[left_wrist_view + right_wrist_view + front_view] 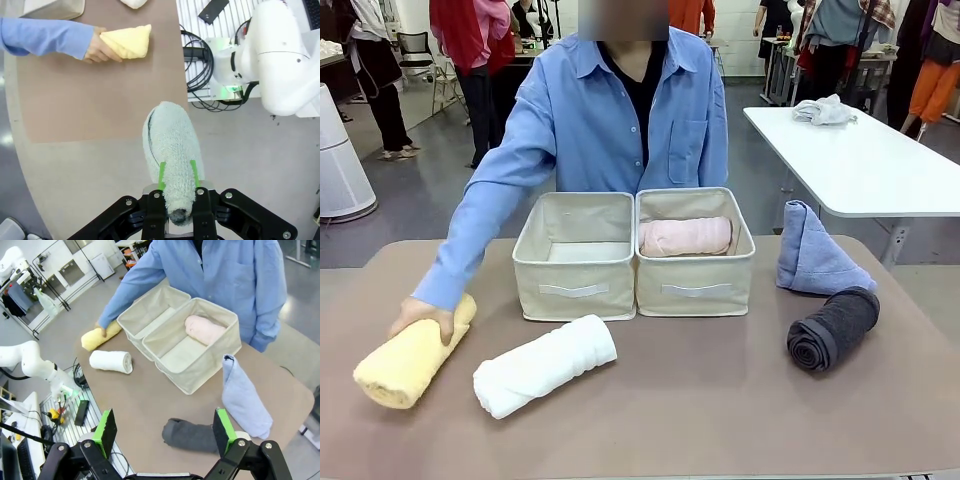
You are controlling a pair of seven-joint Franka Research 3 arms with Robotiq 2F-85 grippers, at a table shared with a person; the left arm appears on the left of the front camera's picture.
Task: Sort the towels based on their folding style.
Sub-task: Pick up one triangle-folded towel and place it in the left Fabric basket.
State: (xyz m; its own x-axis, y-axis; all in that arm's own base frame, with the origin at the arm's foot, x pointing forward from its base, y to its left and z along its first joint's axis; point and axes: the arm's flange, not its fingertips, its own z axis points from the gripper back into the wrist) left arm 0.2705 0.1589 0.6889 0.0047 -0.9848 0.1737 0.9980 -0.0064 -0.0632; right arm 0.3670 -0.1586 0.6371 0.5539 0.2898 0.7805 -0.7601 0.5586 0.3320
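Note:
My left gripper [177, 174] is shut on a grey-green towel [172, 145], held beyond the table's left end over the floor. A person's hand [420, 315] rests on the yellow roll [412, 355] [130, 41] at the front left. Beside it lies the white roll [545, 365] [111, 361]. The pink roll [686, 236] [205, 330] lies in the right basket [695, 290]. At the right, the light blue triangle fold [815, 255] [245, 395] stands behind the dark grey roll [833, 328] [192, 436]. My right gripper [165, 429] hangs open high up beyond the table's near edge.
The left basket [575, 285] [150, 310] holds no towel. The person stands behind both baskets at the far side. A white robot base and cables [270, 55] sit off the table's near edge. A white table [860, 160] with a crumpled cloth [823, 110] stands farther back.

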